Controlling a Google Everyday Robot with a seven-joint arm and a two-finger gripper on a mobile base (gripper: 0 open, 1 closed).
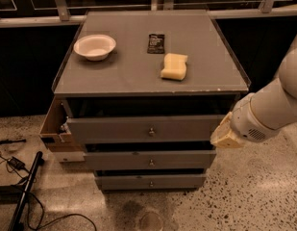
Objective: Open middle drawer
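Three drawers: are stacking in the grey cabinet (138,83), fronts facing the camera, with the top drawer (109,129) the widest and the bottom drawer (124,182) the narrowest.
Middle drawer (114,160): is sitting between those two, at 6 o'clock from the top drawer, and is showing a small round knob (151,162) at the centre of its flat front.
Gripper (226,134): is hovering just beside the right end of the top drawer's front, at 2 o'clock from the knob and well apart from it.
Pincer state: apart or together, cannot tell.
Arm (278,105): is reaching in from 3 o'clock, white and bulky.
Cabinet top: is carrying a white bowl (94,46) at 10 o'clock, a black packet (156,43) at 12 o'clock and a yellow sponge (174,66) near the packet, at its 5 o'clock.
Floor: a cardboard box (53,124) is sitting against the cabinet's 9 o'clock side, with cables (13,162) and a black pole (25,191) lying at 8 o'clock.
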